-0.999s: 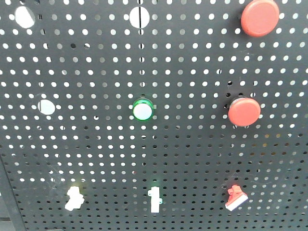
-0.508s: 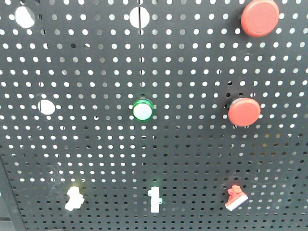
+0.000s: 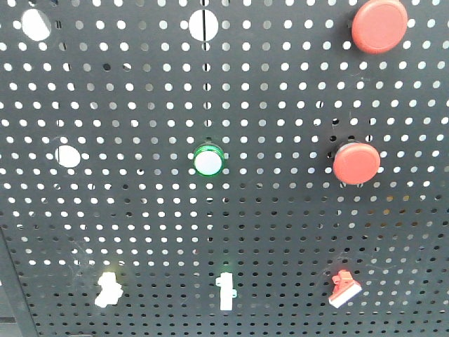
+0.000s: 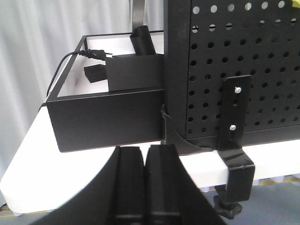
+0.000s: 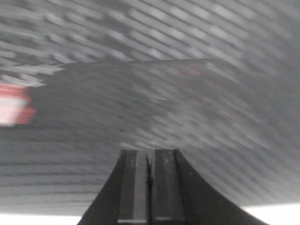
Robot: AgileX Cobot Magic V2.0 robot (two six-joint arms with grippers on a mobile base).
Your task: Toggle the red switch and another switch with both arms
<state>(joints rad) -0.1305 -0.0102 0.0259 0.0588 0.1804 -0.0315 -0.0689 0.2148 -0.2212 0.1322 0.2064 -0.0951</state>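
Note:
On the black pegboard [image 3: 280,225] the red switch [image 3: 343,288] sits at the lower right, its white lever tip slanted down-left. The pale yellow switch [image 3: 107,289] sits at the lower left. Neither gripper shows in the front view. My left gripper [image 4: 145,151] is shut and empty, facing the pegboard's [image 4: 243,56] left edge from the side. My right gripper [image 5: 150,153] is shut and empty, close to the blurred pegboard [image 5: 187,70]. A red and white blur [image 5: 13,104] that may be the red switch lies at the far left of that view.
Two big round red push buttons [image 3: 379,25] [image 3: 356,162] sit up the right side. A green-ringed white button [image 3: 208,162] is at centre, a straight white toggle [image 3: 225,291] below it. A black box [image 4: 108,119] and a clamp bracket [image 4: 234,140] stand on the white table [image 4: 42,154].

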